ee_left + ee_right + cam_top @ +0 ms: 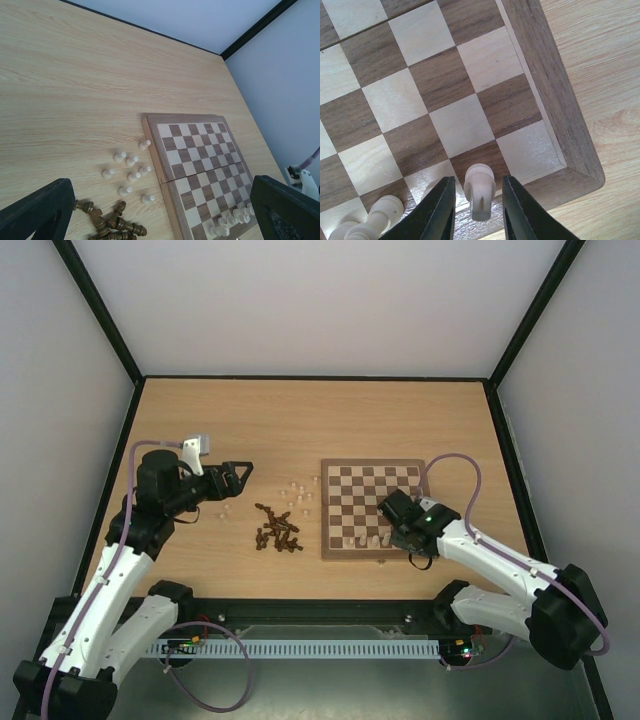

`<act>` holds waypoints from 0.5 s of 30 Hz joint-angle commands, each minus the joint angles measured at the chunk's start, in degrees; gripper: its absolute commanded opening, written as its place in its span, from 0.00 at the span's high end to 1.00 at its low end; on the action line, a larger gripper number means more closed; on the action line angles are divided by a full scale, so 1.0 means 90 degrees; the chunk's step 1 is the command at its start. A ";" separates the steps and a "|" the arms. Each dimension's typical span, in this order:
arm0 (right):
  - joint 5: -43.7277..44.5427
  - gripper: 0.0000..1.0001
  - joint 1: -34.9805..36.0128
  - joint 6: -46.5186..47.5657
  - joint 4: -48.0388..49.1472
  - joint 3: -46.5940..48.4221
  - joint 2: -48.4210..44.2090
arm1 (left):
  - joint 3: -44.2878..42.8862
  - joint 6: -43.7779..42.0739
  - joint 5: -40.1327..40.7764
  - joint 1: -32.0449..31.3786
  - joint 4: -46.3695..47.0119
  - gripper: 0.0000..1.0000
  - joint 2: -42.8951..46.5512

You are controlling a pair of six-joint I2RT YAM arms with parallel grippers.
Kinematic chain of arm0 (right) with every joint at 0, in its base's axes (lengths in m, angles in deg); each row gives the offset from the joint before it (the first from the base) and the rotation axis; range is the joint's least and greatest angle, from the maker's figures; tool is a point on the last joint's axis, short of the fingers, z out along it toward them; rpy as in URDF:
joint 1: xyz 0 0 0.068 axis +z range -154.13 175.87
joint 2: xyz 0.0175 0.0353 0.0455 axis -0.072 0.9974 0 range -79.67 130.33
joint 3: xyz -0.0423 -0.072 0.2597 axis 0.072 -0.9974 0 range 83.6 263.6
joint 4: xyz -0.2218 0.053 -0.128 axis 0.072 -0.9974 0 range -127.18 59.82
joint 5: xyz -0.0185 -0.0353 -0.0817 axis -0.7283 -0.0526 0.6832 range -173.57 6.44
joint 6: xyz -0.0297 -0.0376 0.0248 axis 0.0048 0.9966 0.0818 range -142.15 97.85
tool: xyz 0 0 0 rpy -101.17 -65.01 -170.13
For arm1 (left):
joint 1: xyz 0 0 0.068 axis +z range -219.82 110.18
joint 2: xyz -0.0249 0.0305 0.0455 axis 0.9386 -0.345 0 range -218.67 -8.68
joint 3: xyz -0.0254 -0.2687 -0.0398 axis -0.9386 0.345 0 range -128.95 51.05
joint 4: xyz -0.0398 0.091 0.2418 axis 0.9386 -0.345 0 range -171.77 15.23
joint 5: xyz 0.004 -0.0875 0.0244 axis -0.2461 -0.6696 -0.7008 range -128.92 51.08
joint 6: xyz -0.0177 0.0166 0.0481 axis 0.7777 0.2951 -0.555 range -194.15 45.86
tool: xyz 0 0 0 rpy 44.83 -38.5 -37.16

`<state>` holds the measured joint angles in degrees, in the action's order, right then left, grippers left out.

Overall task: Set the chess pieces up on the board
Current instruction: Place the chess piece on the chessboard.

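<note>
**Q:** Top view: what does the board carry?
**A:** The board (370, 465) lies on the table (200, 420), right of centre. The standing pale pieces (365, 539) form a short row along its near edge, and the other squares in view are bare. The loose pale pieces (298, 492) lie just left of the board. The dark pieces (277, 531) are heaped nearer the arms.

**Q:** Arm poses?
**A:** The left gripper (238, 476) points toward the board from the table's left side, well apart from it. The right arm reaches in from the right, with the right gripper (398, 530) low over the near row.

**Q:** Left wrist view?
**A:** The left gripper (161, 182) is spread wide and holds nothing. It looks down on the loose pale pieces (131, 172), the dark pieces (112, 222) and the board (190, 150).

**Q:** Right wrist view?
**A:** The right gripper (477, 180) is narrow. It brackets one pale piece (480, 192) near the board's corner (555, 125). A sliver of board shows on each side of the piece.
</note>
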<state>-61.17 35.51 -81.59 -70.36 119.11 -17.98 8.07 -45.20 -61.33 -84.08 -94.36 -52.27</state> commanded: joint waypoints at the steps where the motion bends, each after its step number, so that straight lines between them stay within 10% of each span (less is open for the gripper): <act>1: 0.0122 0.69 -0.0010 -0.0060 -0.0279 0.0153 -0.0127 | 0.0070 -0.0046 0.0021 -0.0037 0.0086 0.00 -0.0017; 15: 0.0512 0.62 -0.0017 0.0060 -0.0828 0.0996 -0.0598 | -0.0021 -0.0061 0.0113 -0.0038 0.0107 0.01 -0.0176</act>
<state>-59.88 35.51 -81.22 -73.01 124.93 -21.83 8.07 -45.24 -60.92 -84.28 -94.36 -53.03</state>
